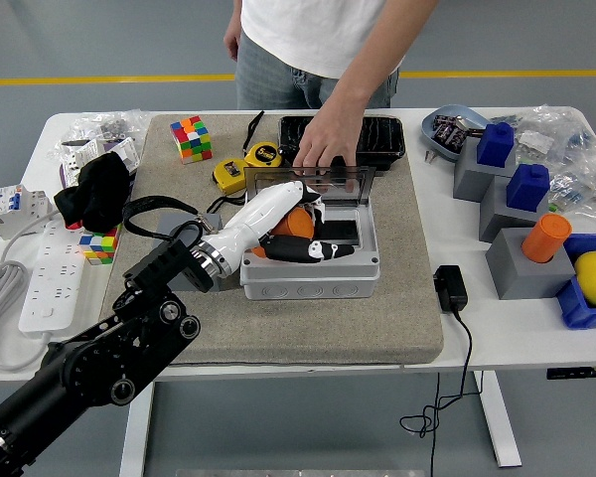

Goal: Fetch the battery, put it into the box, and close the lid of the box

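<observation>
My left hand (294,237), white with black fingertips, is shut on the orange cylindrical battery (299,222) and holds it over the opening of the grey box (311,279) in the middle of the mat. The box's clear lid (323,183) stands open at the back. A person's hand (324,147) rests on the lid's top edge and holds it up. The box's inside is partly hidden by my hand. My right arm is not in view.
A grey block (169,225) sits left of the box, partly behind my arm. Two yellow tape measures (230,175), a Rubik's cube (190,137) and a black tray (375,136) lie behind. Grey blocks with an orange cylinder (546,237) stand at the right. A power adapter (450,288) lies right of the mat.
</observation>
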Robot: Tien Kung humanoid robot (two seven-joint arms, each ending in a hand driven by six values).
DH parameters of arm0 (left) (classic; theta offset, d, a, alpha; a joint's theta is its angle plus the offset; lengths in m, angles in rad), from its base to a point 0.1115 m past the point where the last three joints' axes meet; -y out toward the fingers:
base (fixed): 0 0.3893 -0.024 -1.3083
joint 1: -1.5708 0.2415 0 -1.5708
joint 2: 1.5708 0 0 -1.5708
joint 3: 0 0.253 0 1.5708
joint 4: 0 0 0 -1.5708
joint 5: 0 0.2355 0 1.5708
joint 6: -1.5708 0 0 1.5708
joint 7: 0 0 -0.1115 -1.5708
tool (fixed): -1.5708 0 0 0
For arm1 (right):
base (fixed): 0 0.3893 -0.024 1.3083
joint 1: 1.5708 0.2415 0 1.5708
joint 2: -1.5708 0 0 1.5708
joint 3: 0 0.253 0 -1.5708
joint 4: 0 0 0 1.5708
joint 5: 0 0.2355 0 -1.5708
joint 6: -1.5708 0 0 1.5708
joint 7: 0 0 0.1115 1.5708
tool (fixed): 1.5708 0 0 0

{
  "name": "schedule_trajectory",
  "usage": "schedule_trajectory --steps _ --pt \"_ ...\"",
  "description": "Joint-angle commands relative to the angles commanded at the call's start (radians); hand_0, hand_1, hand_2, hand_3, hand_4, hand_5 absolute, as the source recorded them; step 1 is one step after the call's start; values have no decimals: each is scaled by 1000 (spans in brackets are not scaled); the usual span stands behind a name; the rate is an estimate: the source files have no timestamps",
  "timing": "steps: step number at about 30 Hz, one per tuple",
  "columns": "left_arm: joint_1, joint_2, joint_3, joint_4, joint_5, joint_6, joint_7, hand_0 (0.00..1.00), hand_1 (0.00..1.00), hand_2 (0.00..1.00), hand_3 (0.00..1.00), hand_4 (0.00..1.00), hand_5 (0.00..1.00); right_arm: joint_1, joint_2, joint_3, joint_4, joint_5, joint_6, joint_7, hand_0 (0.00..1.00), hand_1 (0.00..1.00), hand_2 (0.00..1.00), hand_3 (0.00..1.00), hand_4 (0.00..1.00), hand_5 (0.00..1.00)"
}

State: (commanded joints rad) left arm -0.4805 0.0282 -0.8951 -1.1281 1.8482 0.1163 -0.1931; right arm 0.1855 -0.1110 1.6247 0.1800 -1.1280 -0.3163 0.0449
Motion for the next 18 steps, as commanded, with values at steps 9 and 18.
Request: schedule_trajectory --steps 9,18 --pt "-20 -28 -7 73 20 14 -9 45 2 2 2 996 620 -3 -4 -3 0 -4 -2 -5 858 807 757 789 998 998" --pt "-67 -28 -24 168 49 39 -32 46 2 2 2 996 620 1 -2 -14 0 2 -2 -2 858 807 757 789 998 998"
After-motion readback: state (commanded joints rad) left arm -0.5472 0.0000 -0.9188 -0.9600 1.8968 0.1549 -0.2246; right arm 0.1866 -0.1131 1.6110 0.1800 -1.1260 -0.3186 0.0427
